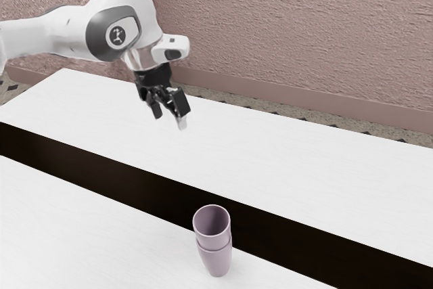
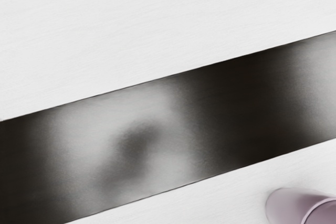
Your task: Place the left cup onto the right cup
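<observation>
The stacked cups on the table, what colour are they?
The two stacked cups are pale mauve, clearest in the exterior view.

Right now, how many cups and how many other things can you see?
Pale purple round cups: 2, upper cup nested in lower cup
Black two-finger gripper: 1
White table with a black stripe: 1
Total: 4

A bare simulated room: rough pink wall [image 1: 304, 18], tiled floor [image 1: 399, 133], white table [image 1: 304, 160] with black band [image 1: 101, 160].
</observation>
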Robot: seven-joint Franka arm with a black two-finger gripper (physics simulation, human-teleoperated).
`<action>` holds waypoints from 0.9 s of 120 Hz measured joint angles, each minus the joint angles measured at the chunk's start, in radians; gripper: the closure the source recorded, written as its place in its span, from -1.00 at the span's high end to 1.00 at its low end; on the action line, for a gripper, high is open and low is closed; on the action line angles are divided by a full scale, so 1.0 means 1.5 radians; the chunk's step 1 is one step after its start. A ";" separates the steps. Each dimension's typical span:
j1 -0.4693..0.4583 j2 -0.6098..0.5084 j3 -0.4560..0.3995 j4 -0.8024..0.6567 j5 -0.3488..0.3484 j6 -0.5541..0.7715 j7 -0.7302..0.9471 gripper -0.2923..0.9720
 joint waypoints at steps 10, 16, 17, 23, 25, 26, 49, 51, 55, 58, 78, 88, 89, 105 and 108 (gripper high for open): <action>0.007 0.021 0.010 0.038 0.009 -0.013 0.000 0.54; 0.010 0.031 0.015 0.053 0.013 -0.019 0.000 0.54; 0.010 0.032 0.015 0.056 0.014 -0.020 0.000 0.54; 0.009 0.041 0.019 0.073 0.018 -0.028 0.001 0.54; 0.007 0.043 0.020 0.080 0.019 -0.031 0.001 0.54; 0.005 0.045 0.021 0.083 0.020 -0.033 0.001 0.54; -0.017 0.052 0.031 0.132 0.025 -0.071 0.001 0.54; -0.016 0.052 0.032 0.135 0.025 -0.073 0.001 0.54; -0.014 0.052 0.033 0.141 0.026 -0.077 0.001 0.54; -0.013 0.052 0.033 0.145 0.026 -0.080 0.001 0.54; -0.009 0.049 0.033 0.159 0.028 -0.095 0.001 0.54; -0.011 0.046 0.033 0.160 0.029 -0.099 0.001 0.54; -0.012 0.046 0.033 0.160 0.029 -0.100 0.001 0.54; -0.012 0.045 0.033 0.161 0.029 -0.103 0.001 0.54; -0.012 0.045 0.033 0.161 0.029 -0.104 0.001 0.54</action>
